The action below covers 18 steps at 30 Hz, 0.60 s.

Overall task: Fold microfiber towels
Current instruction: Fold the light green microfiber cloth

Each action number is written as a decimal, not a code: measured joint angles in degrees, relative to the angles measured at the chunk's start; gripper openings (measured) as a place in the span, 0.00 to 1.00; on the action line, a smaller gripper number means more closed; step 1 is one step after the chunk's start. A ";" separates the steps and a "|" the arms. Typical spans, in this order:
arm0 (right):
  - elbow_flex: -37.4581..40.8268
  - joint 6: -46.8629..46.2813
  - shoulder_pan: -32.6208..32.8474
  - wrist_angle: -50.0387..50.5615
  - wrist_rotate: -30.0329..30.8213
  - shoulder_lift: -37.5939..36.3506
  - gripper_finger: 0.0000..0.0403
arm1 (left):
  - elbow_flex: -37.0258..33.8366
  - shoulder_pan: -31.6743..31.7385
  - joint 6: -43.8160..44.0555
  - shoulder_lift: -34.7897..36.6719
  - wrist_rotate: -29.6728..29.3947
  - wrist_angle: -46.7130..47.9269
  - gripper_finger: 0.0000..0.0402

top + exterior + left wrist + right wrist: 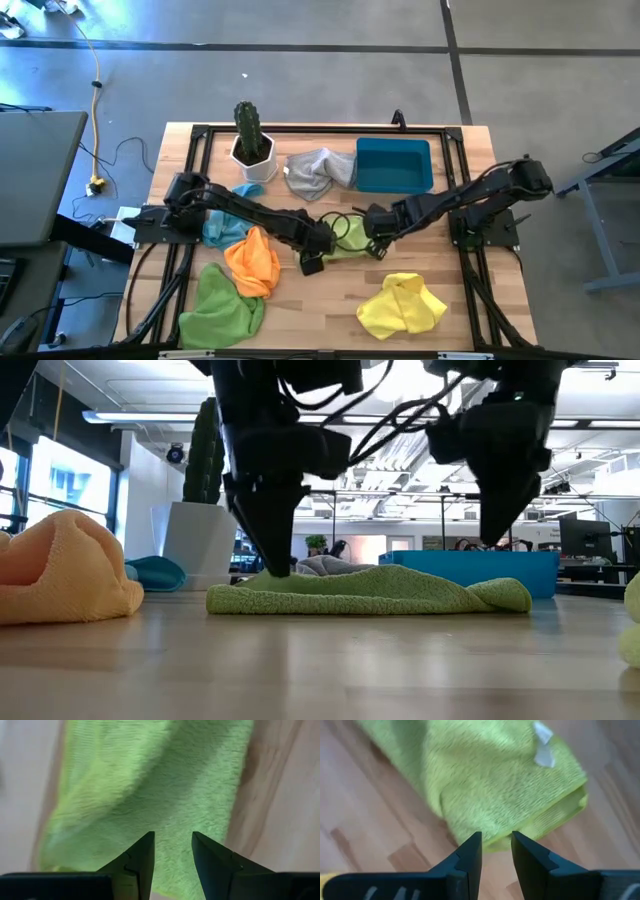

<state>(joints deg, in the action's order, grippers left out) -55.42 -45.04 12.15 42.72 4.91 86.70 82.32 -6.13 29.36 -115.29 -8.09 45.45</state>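
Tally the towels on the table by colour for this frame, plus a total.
Lime green: 2, one under the grippers, one at the front left
Yellow: 1
Orange: 1
Light blue: 1
Grey: 1
Total: 6

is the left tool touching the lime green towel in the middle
Cannot tell. Low view puts the left tool at the lime green towel, but contact is not plain.

— Does any writing show on anything here?
— None that can be read. The lime green towel (490,780) carries a small white tag (543,750) beyond the right gripper (496,847), but no letters show on it.
— Any brand or number elsewhere?
— None legible.
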 joint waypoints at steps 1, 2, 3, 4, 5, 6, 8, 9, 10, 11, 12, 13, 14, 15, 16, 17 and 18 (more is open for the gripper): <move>0.00 -0.02 0.62 0.15 0.00 0.00 0.25 | 0.00 -0.05 0.00 -0.30 0.40 -0.03 0.30; 0.00 0.00 1.23 0.23 0.00 0.00 0.25 | 0.00 -0.24 0.02 -0.59 0.80 0.00 0.30; 0.00 0.00 1.89 0.41 0.00 0.00 0.25 | 0.00 -0.40 0.00 -1.00 1.03 -0.01 0.30; 0.00 -0.15 2.40 0.75 -0.01 0.00 0.25 | 0.00 -0.48 0.00 -1.41 1.23 0.00 0.30; 0.00 -0.81 2.89 0.91 -0.05 0.00 0.25 | 0.00 -0.53 0.00 -1.60 1.56 0.36 0.30; 0.00 -1.66 3.28 1.06 -0.12 0.00 0.25 | -0.03 -0.71 0.00 -1.62 1.71 0.78 0.30; 0.00 -2.90 3.73 1.63 -0.24 0.00 0.25 | 0.08 -0.78 0.00 -1.88 2.40 0.38 0.30; 0.02 -3.16 3.82 1.60 -0.26 0.00 0.25 | 0.11 -0.80 0.00 -2.20 2.77 0.39 0.30; 0.02 -3.21 3.80 1.57 0.01 0.00 0.25 | -0.01 -0.94 -0.01 -2.42 3.22 0.97 0.30; 0.02 -3.13 3.80 1.47 0.40 0.00 0.25 | -0.09 -1.05 0.00 -2.64 3.43 1.59 0.30; 0.02 -2.75 3.77 1.36 0.50 0.00 0.25 | 0.00 -1.08 0.00 -3.00 3.44 1.26 0.30; 0.02 -2.64 3.77 1.37 0.53 0.00 0.25 | 0.07 -1.23 -0.01 -3.32 3.62 1.08 0.30; 0.03 -2.62 3.75 1.44 0.57 0.00 0.25 | 0.04 -1.40 0.01 -3.66 3.65 1.72 0.30; 0.04 -2.60 3.77 1.44 0.59 0.00 0.25 | 0.09 -1.54 0.00 -3.95 3.66 1.95 0.30; 0.04 -2.56 3.79 1.46 0.65 0.00 0.25 | 0.17 -1.76 0.00 -4.11 3.71 2.08 0.30; 0.04 -2.62 4.00 1.61 0.63 0.02 0.25 | 0.21 -1.92 0.02 -4.32 3.81 2.29 0.30; 0.04 -2.80 4.28 1.82 0.67 0.02 0.25 | 0.28 -2.11 0.08 -4.64 4.00 2.48 0.30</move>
<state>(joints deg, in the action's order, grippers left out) -55.37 -47.83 16.43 44.54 5.58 86.72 82.61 -8.25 29.45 -119.93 -4.09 47.93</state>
